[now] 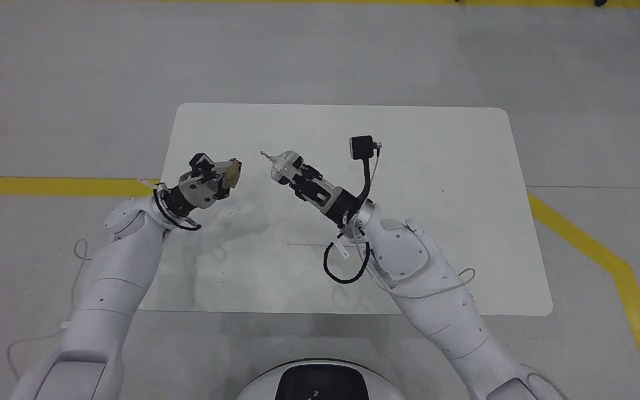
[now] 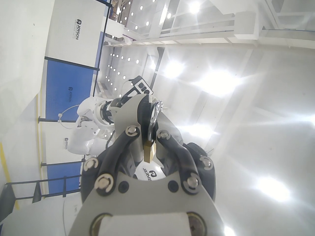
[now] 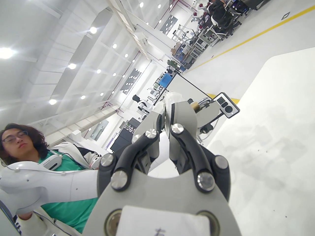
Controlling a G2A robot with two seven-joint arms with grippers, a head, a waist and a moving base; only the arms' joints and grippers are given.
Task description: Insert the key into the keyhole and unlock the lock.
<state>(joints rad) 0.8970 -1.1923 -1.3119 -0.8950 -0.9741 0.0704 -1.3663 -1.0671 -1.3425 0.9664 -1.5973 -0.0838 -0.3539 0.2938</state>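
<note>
Both aloft: left pincer [image 1: 230,172]; right pincer [image 1: 282,165]

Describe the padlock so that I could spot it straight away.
Look over the white table, toward its left half. There the left gripper pinches the padlock, held off the tabletop. It is the one brass-coloured thing there; the right gripper facing it holds only a thin silvery key.

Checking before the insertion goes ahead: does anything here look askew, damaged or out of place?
Nothing stands out. The left gripper is shut on the brass lock, the right gripper on the key; they face each other above the white table, a gap between them, key not yet in.
</note>
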